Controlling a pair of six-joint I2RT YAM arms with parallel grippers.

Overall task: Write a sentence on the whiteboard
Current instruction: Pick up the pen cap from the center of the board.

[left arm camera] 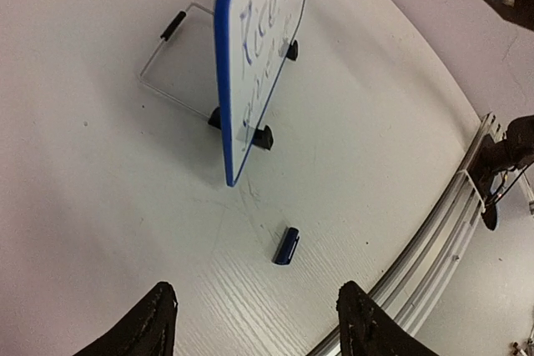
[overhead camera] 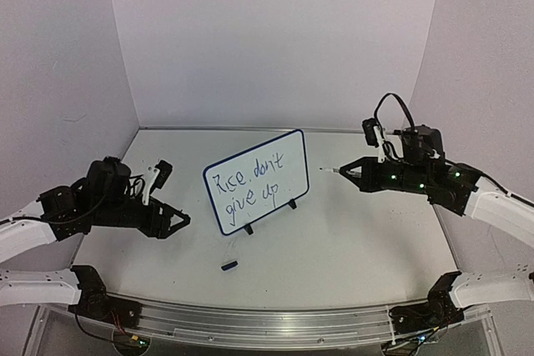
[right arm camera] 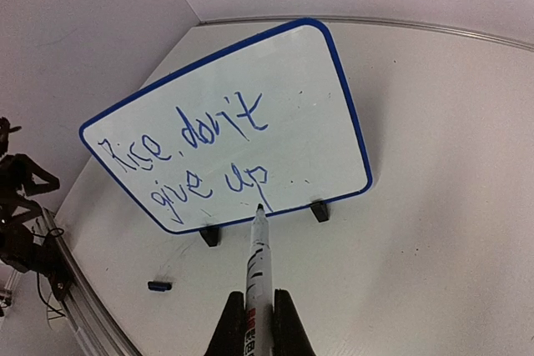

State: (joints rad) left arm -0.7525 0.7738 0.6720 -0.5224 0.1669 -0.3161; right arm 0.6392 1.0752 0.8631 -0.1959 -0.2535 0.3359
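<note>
The whiteboard [overhead camera: 257, 181] stands tilted on two black clip feet at the table's middle, blue-framed, and also shows in the left wrist view [left arm camera: 259, 64] and the right wrist view [right arm camera: 242, 122]. The sentence [right arm camera: 192, 152] reads "Rise, don't give up" in two blue lines [overhead camera: 250, 183]. To the board's right, my right gripper [overhead camera: 355, 171] is shut on a white marker [right arm camera: 257, 264], whose uncapped tip points at the board's lower edge but is apart from it. My left gripper [left arm camera: 254, 314] stands open and empty left of the board [overhead camera: 179, 223].
A dark blue marker cap [overhead camera: 229, 265] lies on the table in front of the board [left arm camera: 286, 246] [right arm camera: 159, 286]. A wire stand [left arm camera: 167, 64] props the board from behind. A metal rail [overhead camera: 267, 323] runs along the near edge. Walls close three sides.
</note>
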